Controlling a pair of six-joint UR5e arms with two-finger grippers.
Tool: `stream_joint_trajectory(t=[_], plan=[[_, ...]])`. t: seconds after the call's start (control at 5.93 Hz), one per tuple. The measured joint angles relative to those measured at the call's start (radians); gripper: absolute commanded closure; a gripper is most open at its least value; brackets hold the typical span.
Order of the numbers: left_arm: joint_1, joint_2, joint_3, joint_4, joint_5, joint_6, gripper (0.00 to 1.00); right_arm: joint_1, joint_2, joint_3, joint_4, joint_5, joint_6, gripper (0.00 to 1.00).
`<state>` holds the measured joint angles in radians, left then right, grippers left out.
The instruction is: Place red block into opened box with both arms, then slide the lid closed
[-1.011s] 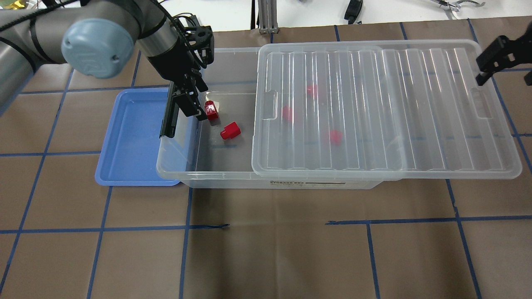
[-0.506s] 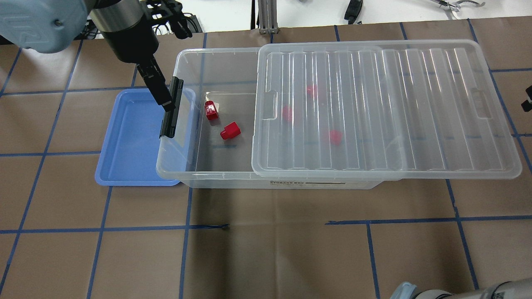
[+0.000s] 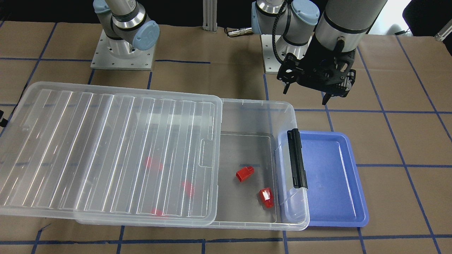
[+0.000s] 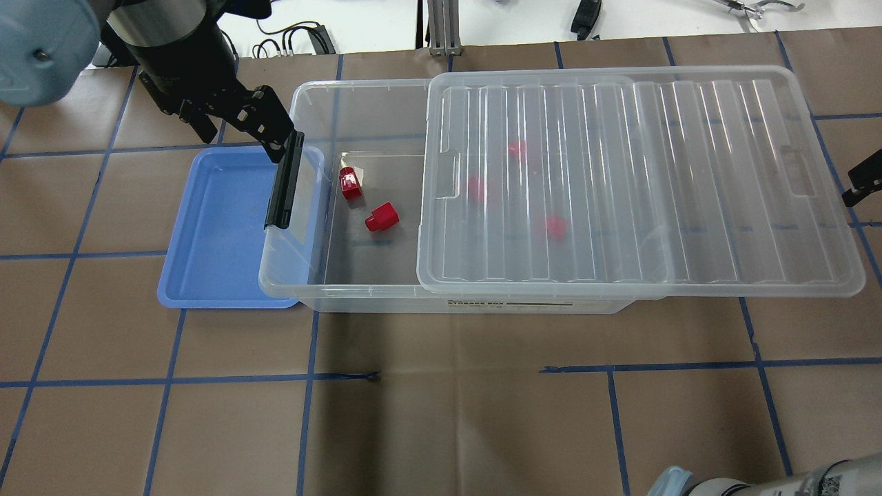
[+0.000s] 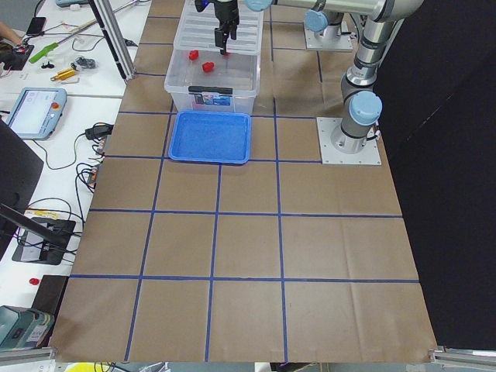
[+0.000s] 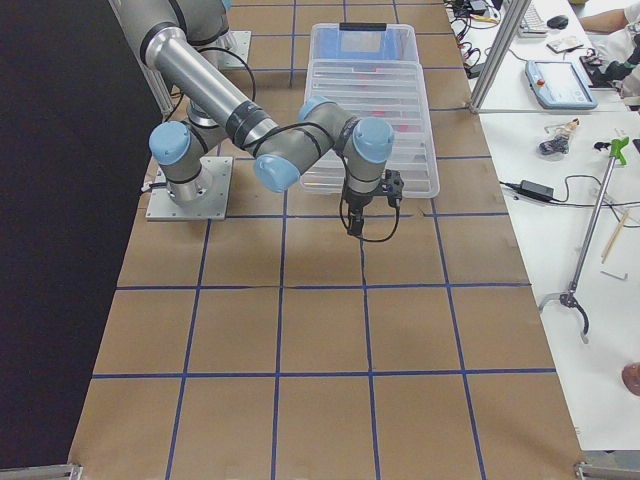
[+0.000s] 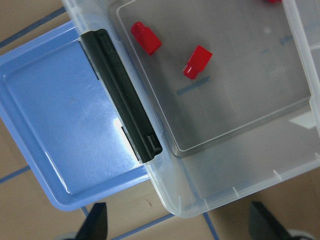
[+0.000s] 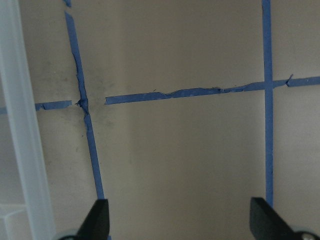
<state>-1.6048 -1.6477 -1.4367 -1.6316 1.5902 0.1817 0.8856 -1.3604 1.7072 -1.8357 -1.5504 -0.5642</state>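
Two red blocks (image 4: 351,184) (image 4: 381,217) lie loose on the floor of the box (image 4: 358,84), in its uncovered left part; they also show in the left wrist view (image 7: 146,38) (image 7: 197,62). Three more red pieces show blurred under the lid (image 4: 620,179), which covers the box's right part and overhangs its right end. My left gripper (image 4: 241,138) (image 3: 305,97) hangs open and empty behind the black latch bar (image 4: 284,182). My right gripper (image 4: 861,182) (image 8: 180,220) is open over bare paper just off the lid's right edge.
A blue tray (image 4: 220,227) lies against the box's left end, partly under its rim. Both arm bases (image 3: 122,53) stand on the robot's side of the table. A bench with tools and cables runs along the table's far side.
My left gripper has risen and pulled back to the left. My right gripper has moved nearer along the lid's right end.
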Motion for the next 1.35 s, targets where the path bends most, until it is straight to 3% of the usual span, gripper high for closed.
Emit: stream_joint_trajectory(t=[0.34,0.67,1.35], plan=[[0.0,0.038,-0.064,0.106,0.001,-0.183,0.02,0.027,-0.008,0.01,0.0,0.006,0.059,0.0],[0.0,0.073,-0.139,0.21,0.002,-0.203,0.02,0.078,-0.026,0.019,0.008,0.007,0.098,0.0],[0.0,0.081,-0.146,0.197,-0.003,-0.203,0.02,0.202,-0.064,0.07,0.015,0.036,0.196,0.0]])
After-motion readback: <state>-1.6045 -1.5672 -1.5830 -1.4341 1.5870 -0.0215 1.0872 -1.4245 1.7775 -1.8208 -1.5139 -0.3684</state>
